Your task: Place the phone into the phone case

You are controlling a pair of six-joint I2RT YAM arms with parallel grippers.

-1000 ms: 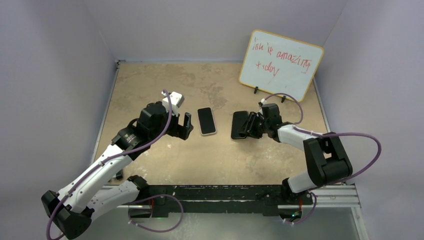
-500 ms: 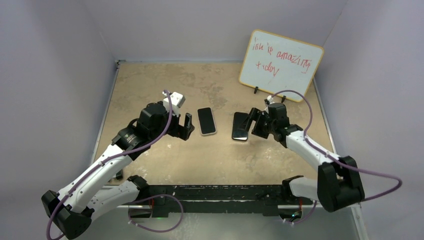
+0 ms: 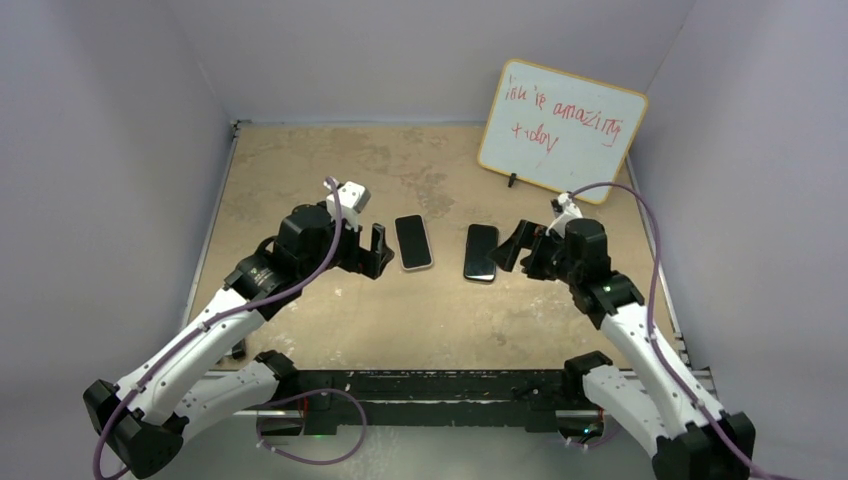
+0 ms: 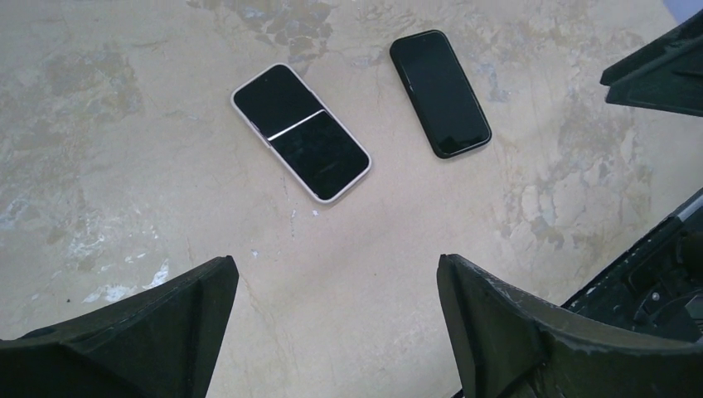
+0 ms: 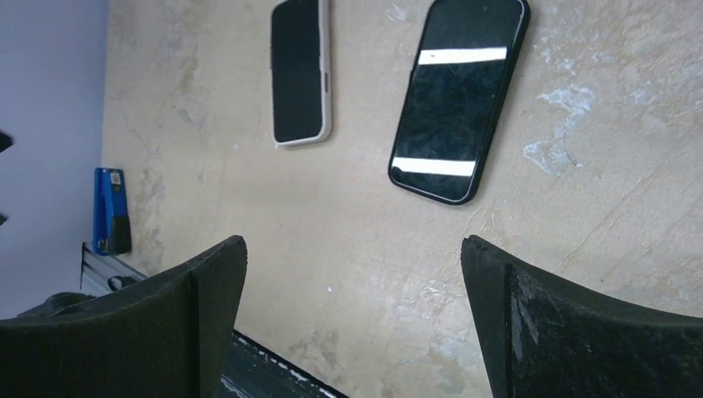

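Lying flat on the worktop (image 3: 330,170), the black phone (image 3: 480,252) is found just beside the white-rimmed phone, not touching. Both the left gripper (image 4: 332,274) and the right gripper (image 5: 355,249) are spread apart, empty. Risk judged: the phone may be skidded if its thin edges are pinched, and corners may be jammed by skewed seating.

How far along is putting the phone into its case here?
Done, seemingly: no empty case shows; the glossy black phone with a dark rim and the white-rimmed phone both lie flat, screens up, apart on the tan table. In hand: nothing; the left gripper and right gripper are open and empty, off both phones. Left: perhaps only checking the fit, which these views cannot confirm.
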